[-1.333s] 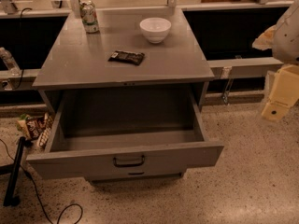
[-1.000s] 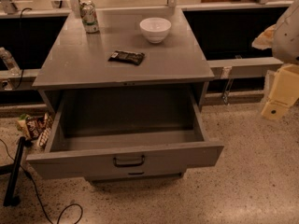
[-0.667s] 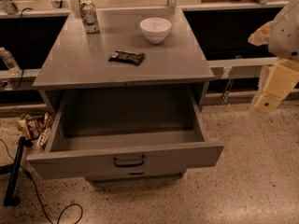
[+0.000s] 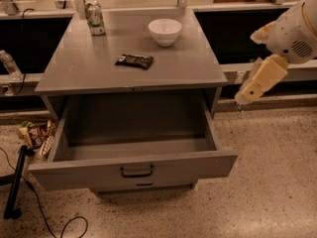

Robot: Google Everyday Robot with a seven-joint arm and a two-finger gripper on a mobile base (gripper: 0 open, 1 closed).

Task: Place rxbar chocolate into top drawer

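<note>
Hand [image 4: 242, 97] hovered right of the tabletop [image 4: 89, 68], grip open; it should descend squarely over the rxbar chocolate [image 4: 134, 60], pinching its narrow width.

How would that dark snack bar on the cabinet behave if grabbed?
The rxbar chocolate lies flat and thin, so probably light and unlikely to roll. Sitting low on the smooth cabinet top, it may slide when nudged. The gripper hangs right of the top drawer.
</note>
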